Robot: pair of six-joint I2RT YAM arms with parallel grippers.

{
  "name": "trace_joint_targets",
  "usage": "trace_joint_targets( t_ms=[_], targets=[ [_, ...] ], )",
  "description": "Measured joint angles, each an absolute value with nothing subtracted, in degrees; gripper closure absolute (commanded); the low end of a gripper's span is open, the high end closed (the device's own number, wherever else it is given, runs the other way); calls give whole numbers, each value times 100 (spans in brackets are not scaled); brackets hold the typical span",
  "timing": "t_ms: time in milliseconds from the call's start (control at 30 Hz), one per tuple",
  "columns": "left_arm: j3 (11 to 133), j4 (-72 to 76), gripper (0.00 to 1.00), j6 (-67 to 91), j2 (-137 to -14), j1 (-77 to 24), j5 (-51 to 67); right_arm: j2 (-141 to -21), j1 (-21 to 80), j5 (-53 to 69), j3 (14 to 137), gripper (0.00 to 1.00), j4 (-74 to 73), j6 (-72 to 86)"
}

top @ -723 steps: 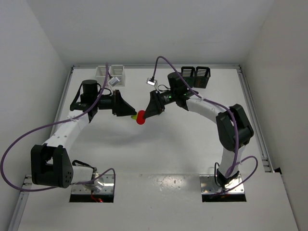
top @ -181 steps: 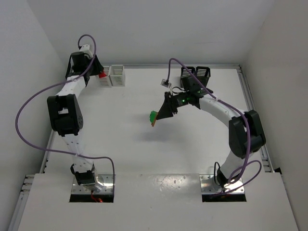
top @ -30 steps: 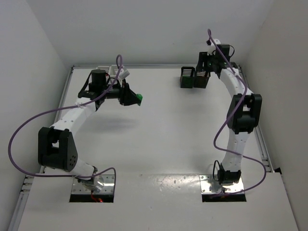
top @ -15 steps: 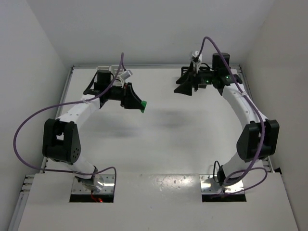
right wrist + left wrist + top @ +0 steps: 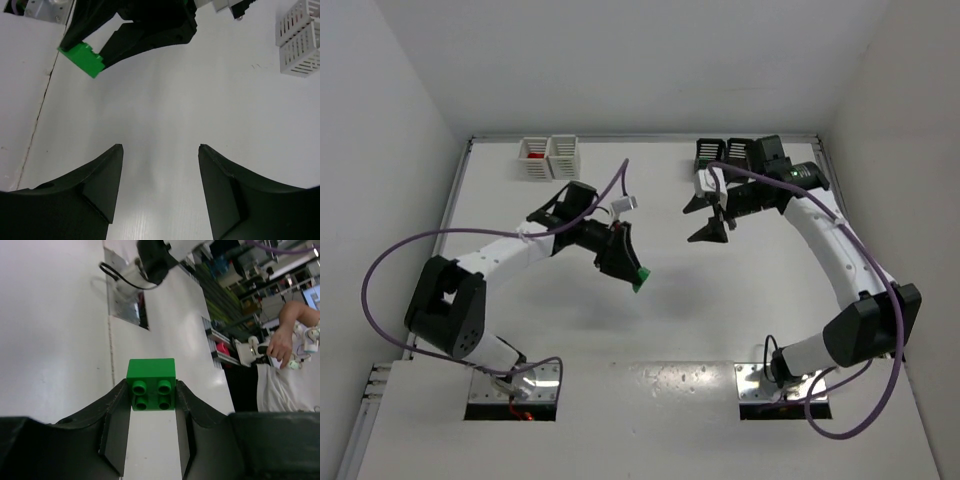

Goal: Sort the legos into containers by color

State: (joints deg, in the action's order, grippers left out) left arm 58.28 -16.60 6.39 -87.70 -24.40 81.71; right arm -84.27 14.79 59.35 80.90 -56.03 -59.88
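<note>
- Between the left fingers [image 5: 117, 430] a green brick [image 5: 151, 384] sits pinched, clear of the tabletop [image 5: 165, 100].
- Right fingers [image 5: 102, 180] spread, empty, facing it; a handover looks likely next, needing careful alignment.

Open bench [image 5: 720, 320] lies in front of the white bins [image 5: 548, 157]. Right of them and nearer the arm bases, the left hand [image 5: 635, 277] with its green brick [image 5: 639, 279] faces the right hand [image 5: 701, 220] across a gap; black bins [image 5: 725, 157] stand further right.
</note>
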Motion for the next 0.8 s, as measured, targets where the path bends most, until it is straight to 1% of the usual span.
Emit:
trace_joint_targets(
  t_ms=[133, 300, 533, 567, 800],
  targets=[
    [5680, -1671, 83, 648, -8501, -2895, 8062, -8361, 1719, 5826, 8062, 38, -5972, -6604],
    [5688, -1581, 83, 722, -8586, -2930, 8075, -8342, 2165, 5690, 7839, 38, -6287, -7083],
    [5747, -1564, 83, 808, -8971, -3203, 8075, -8252, 2749, 5452, 7778, 38, -6528, -7378],
    [5747, -1562, 83, 810, -9004, -3251, 8075, -8248, 2818, 5417, 7778, 39, -6549, -7400],
    [5881, -1566, 83, 834, -9166, -3308, 8084, -8246, 3291, 5133, 7778, 39, -6672, -7535]
  ],
)
